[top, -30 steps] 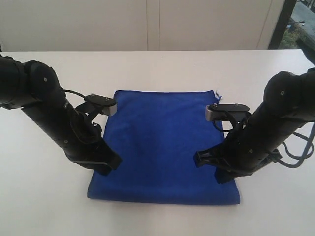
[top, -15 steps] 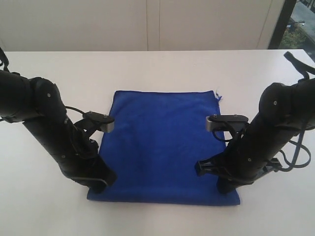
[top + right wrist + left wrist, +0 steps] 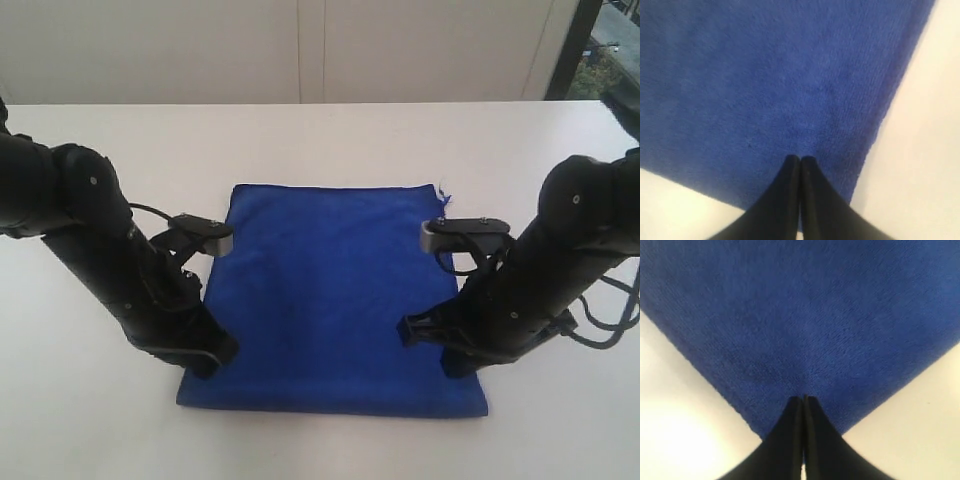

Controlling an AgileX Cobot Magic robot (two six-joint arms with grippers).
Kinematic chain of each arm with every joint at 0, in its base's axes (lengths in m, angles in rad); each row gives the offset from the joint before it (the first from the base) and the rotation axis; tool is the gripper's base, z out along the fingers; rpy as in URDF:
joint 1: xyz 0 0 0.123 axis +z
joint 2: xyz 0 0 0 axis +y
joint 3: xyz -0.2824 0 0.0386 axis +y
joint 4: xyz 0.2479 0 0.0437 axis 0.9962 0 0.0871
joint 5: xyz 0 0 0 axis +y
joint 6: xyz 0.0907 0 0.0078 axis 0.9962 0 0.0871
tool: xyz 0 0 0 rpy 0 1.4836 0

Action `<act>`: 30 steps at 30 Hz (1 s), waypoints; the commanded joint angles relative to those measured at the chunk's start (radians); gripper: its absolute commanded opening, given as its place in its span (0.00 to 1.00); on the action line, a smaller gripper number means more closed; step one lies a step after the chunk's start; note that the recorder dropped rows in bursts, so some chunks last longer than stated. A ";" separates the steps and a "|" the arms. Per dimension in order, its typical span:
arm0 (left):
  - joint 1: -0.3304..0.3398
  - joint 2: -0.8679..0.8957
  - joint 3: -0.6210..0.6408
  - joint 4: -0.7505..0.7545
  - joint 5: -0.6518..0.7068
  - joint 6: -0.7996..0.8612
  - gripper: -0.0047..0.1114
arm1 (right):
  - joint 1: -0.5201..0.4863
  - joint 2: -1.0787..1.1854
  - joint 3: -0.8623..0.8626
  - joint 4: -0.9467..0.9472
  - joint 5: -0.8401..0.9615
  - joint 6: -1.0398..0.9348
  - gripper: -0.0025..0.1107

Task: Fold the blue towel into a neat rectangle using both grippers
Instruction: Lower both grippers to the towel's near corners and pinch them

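Note:
The blue towel lies flat on the white table, with a small thread loop at its far right corner. My left gripper is shut, its tips down at the towel's near left corner. In the left wrist view the closed fingers point onto the cloth just inside that corner. My right gripper is also shut, at the near right corner. The right wrist view shows its tips on the towel close to the side edge. No cloth shows lifted or pinched.
Bare white table surrounds the towel on all sides. A pale wall runs behind the table's far edge. Black cables hang from the right arm at the right side.
Both arms have shifted a little toward the towel's near edge, their tips now lower at the near corners. The towel has stayed flat and still. Both grippers stayed shut.

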 commanded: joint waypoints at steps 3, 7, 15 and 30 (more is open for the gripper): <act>-0.006 -0.092 -0.052 0.003 0.103 0.128 0.04 | 0.003 -0.126 -0.012 -0.031 0.054 -0.123 0.02; -0.006 -0.130 -0.063 0.005 0.206 0.454 0.04 | 0.003 -0.182 -0.012 -0.033 0.139 -0.445 0.02; -0.006 -0.093 -0.050 0.005 0.237 0.692 0.05 | 0.008 -0.185 0.029 -0.031 0.164 -0.806 0.06; -0.006 -0.077 -0.002 0.005 0.168 0.922 0.42 | 0.008 -0.185 0.146 -0.029 0.005 -1.094 0.30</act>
